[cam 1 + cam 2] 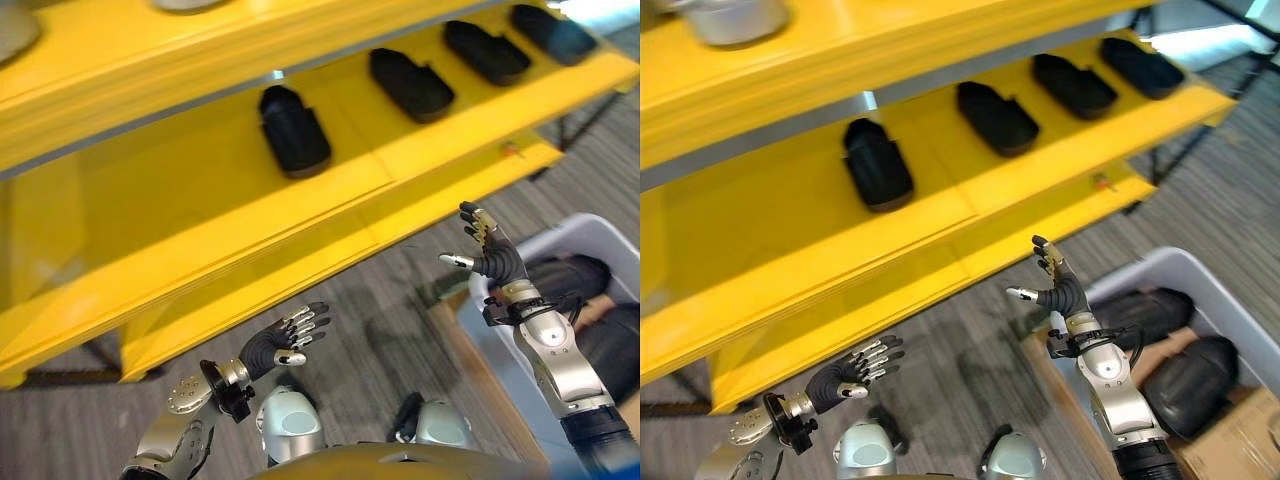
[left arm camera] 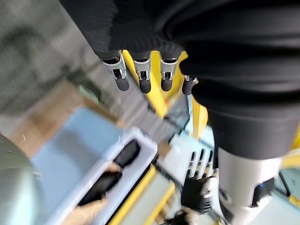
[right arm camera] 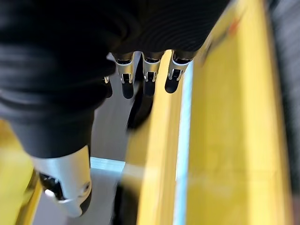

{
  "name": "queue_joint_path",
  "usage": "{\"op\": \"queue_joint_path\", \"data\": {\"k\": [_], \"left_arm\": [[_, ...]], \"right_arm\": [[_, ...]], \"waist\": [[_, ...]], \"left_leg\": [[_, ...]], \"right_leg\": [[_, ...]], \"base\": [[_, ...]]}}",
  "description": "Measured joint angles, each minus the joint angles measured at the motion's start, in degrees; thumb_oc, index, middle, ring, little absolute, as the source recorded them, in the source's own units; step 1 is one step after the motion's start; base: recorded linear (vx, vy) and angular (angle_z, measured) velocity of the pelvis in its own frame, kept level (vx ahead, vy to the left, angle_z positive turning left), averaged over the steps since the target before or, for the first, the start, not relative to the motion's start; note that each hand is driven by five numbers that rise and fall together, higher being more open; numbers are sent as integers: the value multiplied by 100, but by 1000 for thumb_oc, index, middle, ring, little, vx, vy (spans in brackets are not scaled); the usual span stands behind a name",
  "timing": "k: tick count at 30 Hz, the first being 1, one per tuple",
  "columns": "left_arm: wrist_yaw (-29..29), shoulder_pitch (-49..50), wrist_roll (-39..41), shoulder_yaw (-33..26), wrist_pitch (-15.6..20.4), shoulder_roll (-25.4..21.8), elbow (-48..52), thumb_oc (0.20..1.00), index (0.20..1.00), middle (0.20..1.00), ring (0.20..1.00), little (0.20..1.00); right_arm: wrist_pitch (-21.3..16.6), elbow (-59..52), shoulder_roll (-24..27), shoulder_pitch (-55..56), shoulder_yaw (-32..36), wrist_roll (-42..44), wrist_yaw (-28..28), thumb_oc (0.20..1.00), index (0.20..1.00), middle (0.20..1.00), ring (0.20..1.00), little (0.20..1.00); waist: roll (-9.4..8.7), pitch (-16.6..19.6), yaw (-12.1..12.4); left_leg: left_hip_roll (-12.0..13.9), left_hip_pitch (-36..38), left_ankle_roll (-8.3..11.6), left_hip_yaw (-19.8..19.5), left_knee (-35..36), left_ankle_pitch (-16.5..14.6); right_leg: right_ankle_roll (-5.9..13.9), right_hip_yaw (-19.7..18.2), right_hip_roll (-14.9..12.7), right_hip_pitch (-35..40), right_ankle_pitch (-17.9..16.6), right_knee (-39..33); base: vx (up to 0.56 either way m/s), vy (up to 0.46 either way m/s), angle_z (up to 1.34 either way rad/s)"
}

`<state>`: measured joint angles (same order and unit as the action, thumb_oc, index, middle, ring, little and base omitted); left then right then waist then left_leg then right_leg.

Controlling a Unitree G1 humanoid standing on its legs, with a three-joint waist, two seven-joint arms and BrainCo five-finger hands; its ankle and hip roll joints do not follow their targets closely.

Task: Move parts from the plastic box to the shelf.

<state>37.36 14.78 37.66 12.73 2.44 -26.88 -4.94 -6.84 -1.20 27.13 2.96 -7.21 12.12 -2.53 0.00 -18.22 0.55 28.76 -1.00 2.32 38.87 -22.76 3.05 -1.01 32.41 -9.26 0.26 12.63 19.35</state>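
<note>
The right robot hand (image 1: 1060, 288) is up in the air with its silver, dark-tipped fingers spread wide and its thumb sticking out to the side. It holds nothing. It hangs just in front of the low edge of the big yellow metal shelf (image 1: 300, 215) and above the near corner of the pale grey plastic box (image 1: 1230, 300).

The left robot hand (image 1: 283, 343) is lower down, over the grey striped carpet floor (image 1: 380, 330). Its fingers are straight and loose too, and it holds nothing.

The box has smooth thin walls and a rounded rim. Inside it lie more black parts (image 1: 1188, 382). They look dark, rounded and a bit shiny, like fat shoe shapes. They sit close together. A piece of brown cardboard (image 1: 1240, 440) shows at the box's near end.

The shelf is smooth and bright, with long flat boards that slope. Four black rounded parts (image 1: 293, 130) lie in a row on the middle board, each one apart from the next. The first sits near the middle of the board and the others (image 1: 411, 85) run off toward the right. On the top board, a pale grey round thing (image 1: 735, 18) sits at the edge of the view.
</note>
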Motion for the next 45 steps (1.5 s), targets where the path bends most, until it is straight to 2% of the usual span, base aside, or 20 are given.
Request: {"op": "queue_joint_path", "data": {"k": [1,2,3,4,9,12,17,18,20,22,23,26,29,30,32,35,36,37,39,45], "left_arm": [[6,-35,-1,11,19,34,-32,1000,1000,1000,1000,1000],[13,-93,4,12,42,89,-22,1000,1000,1000,1000,1000],[16,-82,16,-9,91,179,51,1000,1000,1000,1000,1000],[21,-54,68,-36,139,133,146,1000,1000,1000,1000,1000],[-22,36,130,-136,313,165,156,1000,1000,1000,1000,1000],[-132,-16,127,-87,330,163,147,1000,1000,1000,1000,1000],[-218,-432,102,139,328,165,145,1000,1000,1000,1000,1000],[-222,-454,116,141,313,158,146,1000,1000,1000,1000,1000],[-306,-490,131,125,295,118,151,1000,1000,1000,1000,1000],[-401,-489,160,76,271,151,152,1000,1000,1000,1000,1000],[-423,-483,171,66,271,150,154,1000,1000,1000,1000,1000],[-485,-526,174,31,224,144,147,1000,1000,1000,1000,1000],[-456,-463,170,30,172,173,138,1000,1000,1000,1000,1000],[-428,-342,168,30,160,174,137,1000,1000,1000,1000,1000],[-393,-272,167,31,149,180,136,1000,1000,1000,1000,1000],[-337,-479,160,40,96,201,139,1000,1000,1000,1000,1000],[-284,-695,158,-2,103,133,78,1000,1000,1000,1000,1000],[-237,-801,148,11,97,119,92,1000,1000,1000,1000,1000],[-236,-846,103,41,44,89,111,1000,1000,1000,1000,1000],[-451,-846,90,3,23,-146,127,1000,1000,1000,1000,1000]], "right_arm": [[32,-1,-20,202,-4,-2,-34,1000,1000,1000,1000,1000],[94,12,61,369,37,-4,-62,1000,1000,1000,1000,1000],[158,-11,146,607,197,-3,-126,1000,1000,1000,1000,1000],[190,-5,191,709,293,1,-224,1000,1000,1000,1000,1000],[204,82,262,1084,523,14,-646,1000,1000,1000,1000,1000],[241,157,287,1053,749,10,-960,1000,1000,1000,1000,1000],[278,591,385,820,873,6,-1055,1000,1000,1000,1000,1000],[279,640,392,737,852,6,-1012,1000,1000,1000,1000,1000],[271,688,510,551,653,2,-890,1000,1000,1000,1000,1000],[248,696,450,442,473,-2,-836,1000,1000,1000,1000,1000],[175,703,430,360,243,-7,-731,1000,1000,1000,1000,1000],[131,698,255,444,114,-9,-657,1000,1000,1000,1000,1000],[101,663,171,642,96,-6,-651,1000,1000,1000,1000,1000],[100,673,99,617,46,-4,-624,1000,1000,1000,1000,1000],[102,736,20,408,-92,1,-540,1000,1000,1000,1000,1000],[103,670,50,349,-153,4,-549,1000,1000,1000,1000,1000],[135,658,-78,331,-235,3,-550,1000,1000,1000,1000,1000],[146,645,-170,353,-248,-5,-556,1000,1000,1000,1000,1000],[269,641,-238,351,-256,-5,-560,1000,1000,1000,1000,1000],[371,629,-245,152,-608,-234,-446,1000,1000,1000,1000,1000]], "waist": [[-119,56,-69],[-215,43,-234],[-182,114,-356],[-154,145,-460],[-132,185,-777],[-112,199,-968],[-108,203,-1059],[-113,201,-1044],[-79,207,-1026],[-83,202,-1002],[-70,200,-835],[37,226,-762],[211,323,-700],[204,318,-555],[181,304,-336],[378,374,-593],[196,426,-570],[90,463,-574],[93,462,-567],[-27,387,-394]], "left_leg": [[15,-24,51,-87,-70,-37],[-319,-21,273,-257,145,-204],[-652,84,213,-72,622,-123],[-627,230,203,149,893,-137],[-415,641,389,161,1077,323],[-292,726,350,187,1136,633],[-243,845,483,131,1180,1091],[-242,825,563,88,1144,1018],[-560,790,604,-250,1160,951],[-966,669,501,-746,1060,285],[-1438,467,470,-1338,1083,-78],[-2001,208,317,-1551,1517,-279],[-2127,-49,240,-1775,2197,-196],[-2145,-120,269,-2191,2251,-180],[-2234,-22,203,-2551,2307,-202],[-2238,415,-18,-2275,2537,-10],[-2438,609,-72,-2056,2735,-17],[-2604,644,-218,-1876,2808,-30],[-2745,807,-377,-1662,2806,-142],[-2740,1005,-459,-1195,2805,-321]], "right_leg": [[-54,-185,64,13,-26,-68],[-110,-228,15,-6,-36,-35],[-116,-310,78,-102,-40,-59],[-128,-345,186,-199,-31,-45],[-290,-646,517,-505,143,142],[-373,-941,654,-670,192,232],[-435,-1397,856,-879,186,326],[-472,-1520,874,-910,158,310],[-567,-1809,917,-943,61,238],[-816,-2090,950,-874,-193,14],[-647,-2402,1002,-803,-404,-370],[-397,-2487,1057,-427,-617,-940],[-406,-2539,1148,-231,-618,-1105],[-442,-2801,1150,-142,-747,-1234],[-400,-3153,1123,-47,-840,-1308],[-101,-3072,1210,166,-661,-1212],[44,-3051,924,41,-341,-878],[130,-2740,665,-118,-296,-727],[318,-2577,481,-85,-420,-643],[591,-1897,322,-356,-584,-204]], "base": [[-48,-340,-68],[-34,-283,-58],[-22,-313,-45],[-11,-359,-64],[57,-314,-80],[71,-245,-73],[103,-165,-45],[119,-94,-57],[135,-55,-68],[121,-10,-81],[137,13,-109],[154,69,-54],[224,208,-11],[207,243,-80],[145,247,-107],[139,249,-38],[175,343,-53],[152,297,-63],[97,208,-53],[34,28,-47]]}}
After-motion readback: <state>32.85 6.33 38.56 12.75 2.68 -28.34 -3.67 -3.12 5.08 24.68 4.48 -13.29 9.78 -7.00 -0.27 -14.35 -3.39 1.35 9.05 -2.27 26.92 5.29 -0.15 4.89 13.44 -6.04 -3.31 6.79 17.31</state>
